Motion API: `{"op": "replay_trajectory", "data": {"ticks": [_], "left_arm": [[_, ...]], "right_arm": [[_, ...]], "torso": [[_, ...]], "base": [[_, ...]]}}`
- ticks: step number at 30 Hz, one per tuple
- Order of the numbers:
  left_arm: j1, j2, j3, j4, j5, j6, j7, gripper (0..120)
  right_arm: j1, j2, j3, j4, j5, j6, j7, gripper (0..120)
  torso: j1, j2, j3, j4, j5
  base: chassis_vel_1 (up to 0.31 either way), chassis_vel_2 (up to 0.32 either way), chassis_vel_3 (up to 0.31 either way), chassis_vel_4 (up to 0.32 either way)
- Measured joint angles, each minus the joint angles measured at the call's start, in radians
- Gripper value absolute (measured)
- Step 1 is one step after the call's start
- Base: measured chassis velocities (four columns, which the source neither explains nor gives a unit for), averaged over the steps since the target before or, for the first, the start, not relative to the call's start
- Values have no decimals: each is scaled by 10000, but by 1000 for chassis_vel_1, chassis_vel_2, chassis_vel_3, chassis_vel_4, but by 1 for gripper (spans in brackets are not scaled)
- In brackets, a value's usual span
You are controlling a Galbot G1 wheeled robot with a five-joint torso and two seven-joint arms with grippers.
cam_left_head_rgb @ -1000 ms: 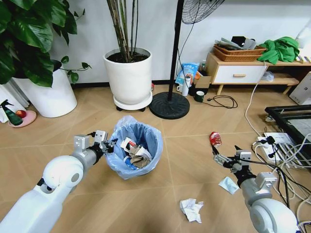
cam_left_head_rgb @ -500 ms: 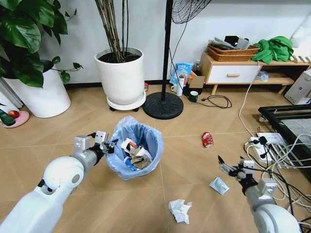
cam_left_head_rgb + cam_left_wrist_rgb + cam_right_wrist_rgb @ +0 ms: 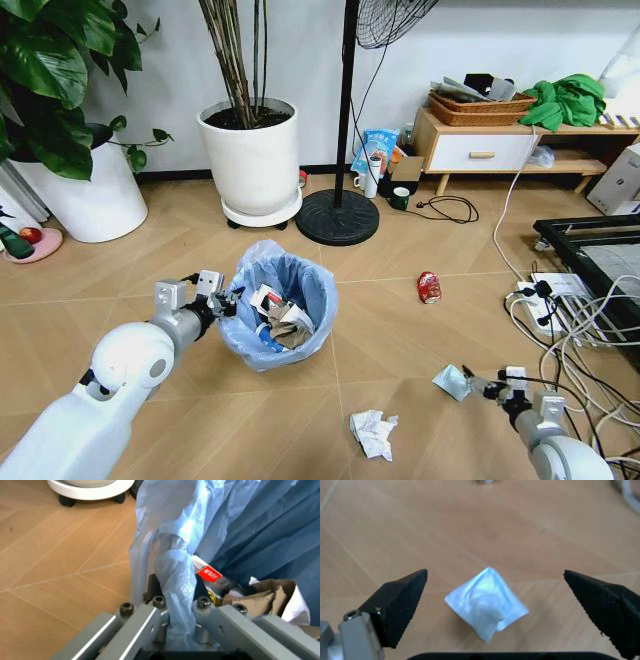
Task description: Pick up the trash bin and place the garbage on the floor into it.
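The trash bin (image 3: 300,290), lined with a light-blue bag (image 3: 170,566) and holding paper scraps, stands on the floor (image 3: 400,330) at centre left. My left gripper (image 3: 224,301) is shut on its near-left rim, the bag pinched between the fingers (image 3: 150,615). Low at the right, my right gripper (image 3: 472,383) is open just beside a pale blue packet (image 3: 449,381). In the right wrist view the packet (image 3: 487,607) lies on the floor between the spread fingertips (image 3: 402,600). A crushed red can (image 3: 429,287) and a crumpled white paper wad (image 3: 373,433) also lie on the floor.
Two white plant pots (image 3: 251,160) and a fan's round black base (image 3: 336,217) stand behind the bin. Cables and a power strip (image 3: 545,300) and a black frame (image 3: 590,250) crowd the right side. A low wooden cabinet (image 3: 490,150) and mugs (image 3: 400,198) sit at the back.
My right gripper has dropped low to the floor, its open fingers now around the pale blue packet. The camera shifted slightly. The left gripper still holds the bin's rim.
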Motion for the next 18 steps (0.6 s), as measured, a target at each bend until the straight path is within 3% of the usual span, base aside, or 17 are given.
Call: {"op": "replay_trajectory", "data": {"ticks": [12, 18], "left_arm": [[-14, 7, -22, 12, -21, 0, 0, 0], [-15, -8, -30, 44, -21, 0, 0, 0]], "right_arm": [[1569, 12, -1154, -1950, -652, -39, 29, 100], [1713, 155, -1327, -2227, -865, -52, 175, 84]], "torso": [[0, 0, 0, 1, 4], [0, 0, 0, 0, 0]], "base": [[0, 0, 0, 0], [0, 0, 0, 0]]}}
